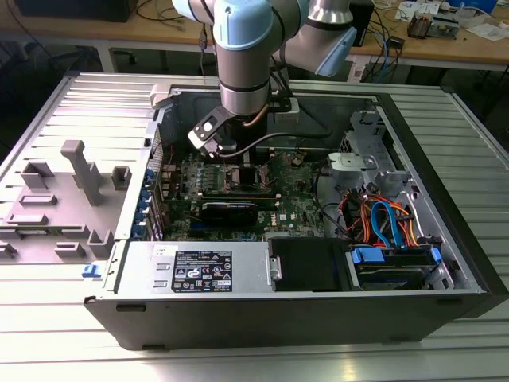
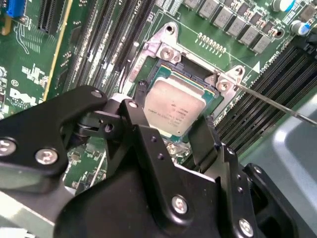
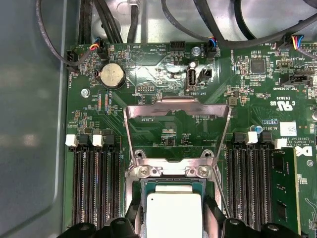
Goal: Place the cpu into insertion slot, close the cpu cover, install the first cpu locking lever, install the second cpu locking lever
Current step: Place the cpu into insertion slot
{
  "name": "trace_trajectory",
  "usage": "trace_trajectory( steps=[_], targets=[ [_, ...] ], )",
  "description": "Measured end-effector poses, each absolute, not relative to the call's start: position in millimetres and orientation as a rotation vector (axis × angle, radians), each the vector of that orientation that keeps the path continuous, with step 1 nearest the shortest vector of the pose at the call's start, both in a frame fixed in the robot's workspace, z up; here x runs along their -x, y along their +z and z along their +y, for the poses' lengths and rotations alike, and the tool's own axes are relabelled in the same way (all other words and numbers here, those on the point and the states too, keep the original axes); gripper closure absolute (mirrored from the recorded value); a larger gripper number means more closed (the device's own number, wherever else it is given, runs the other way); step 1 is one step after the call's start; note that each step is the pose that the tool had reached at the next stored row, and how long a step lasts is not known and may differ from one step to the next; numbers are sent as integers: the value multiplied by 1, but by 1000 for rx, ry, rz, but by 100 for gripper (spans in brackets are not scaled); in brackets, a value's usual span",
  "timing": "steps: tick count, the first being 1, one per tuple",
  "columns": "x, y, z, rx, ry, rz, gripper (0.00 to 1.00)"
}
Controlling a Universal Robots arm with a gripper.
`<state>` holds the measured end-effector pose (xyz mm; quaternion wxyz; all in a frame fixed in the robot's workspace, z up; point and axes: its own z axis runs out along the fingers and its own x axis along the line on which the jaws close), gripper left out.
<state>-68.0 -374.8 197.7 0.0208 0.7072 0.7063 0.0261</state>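
Silvery-grey and square, the cpu (image 2: 174, 110) is sitting in the insertion slot (image 2: 190, 74), its edges lined up inside the dark socket and its silvery rim. You can see it in both wrist views. The gripper (image 2: 168, 126) is right on it: 2 black fingers (image 2: 141, 131) flank the chip on opposite edges, jaws part open around the cpu. Whether the chip is fully seated or a hair above the contacts, I cannot tell.

The cpu cover (image 3: 177, 103) is open (swung up off the socket, green board showing through its window), with 2 screws at its foot. A thin locking lever (image 2: 277, 101) angles away from a socket corner, unlatched.

On either side of the socket run banks of long black memory slots (image 3: 94, 191). Beyond the cover, a round coin cell (image 3: 111, 75) sits on the motherboard (image 3: 84, 124).

Out in the exterior view, the pale-blue arm (image 1: 242, 48) reaches straight down into the open computer case (image 1: 278, 318), which lies on a slatted metal table (image 1: 64, 334). A silver power supply (image 1: 199, 270) lines the near wall. Blue and orange cables (image 1: 382, 223) bunch toward the exterior view's right, and grey plastic fixtures (image 1: 79, 171) stand outside the case at the exterior view's left.
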Motion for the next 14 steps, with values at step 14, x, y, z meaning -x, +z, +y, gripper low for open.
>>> trace_trajectory(
  steps=[14],
  targets=[
    [68,199,-372,-2191,78,2189,39]
  ],
)
